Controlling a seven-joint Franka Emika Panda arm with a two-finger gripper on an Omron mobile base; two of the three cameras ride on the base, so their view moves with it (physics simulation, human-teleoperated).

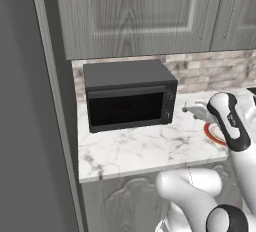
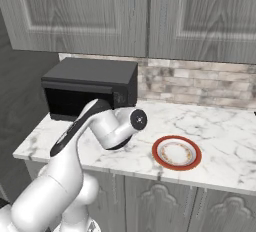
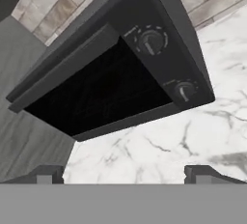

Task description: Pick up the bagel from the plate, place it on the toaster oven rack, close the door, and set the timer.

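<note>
A: Oven (image 1: 129, 95), black, boxy, on the marble counter (image 1: 145, 148) against the brick backsplash (image 2: 200, 83), under grey cabinets (image 2: 150, 16). Condition of the door?

B: Door (image 1: 126, 107), shut flat against the oven front, dark glass window. In the hand view it runs tilted across the upper part of the picture (image 3: 96, 92), with two round knobs on the panel beside it: one upper (image 3: 150, 41), one lower (image 3: 184, 91).

A: Rack?

B: Behind the glass. In the left base view faint horizontal lines show through the window; likely the wire grid, though the glass is too dark to be sure.

A: Plate?

B: Plate (image 2: 176, 152), round, white, red-orange rim, on the counter well apart from the oven, toward the counter's front edge. Its middle looks bare in the right base view. In the left base view a section of the rim (image 1: 214, 135) shows past the arm.

A: Bagel?

B: Cannot place it; the dark window hides the oven's inside.

A: Gripper?

B: Gripper (image 3: 125, 174), two small dark tips at the bottom of the hand view, one far left (image 3: 46, 174) and one far right (image 3: 205, 174), spread wide with bare marble between them, nothing held. It sits above the counter in front of the oven, facing the door and the knob panel.
</note>
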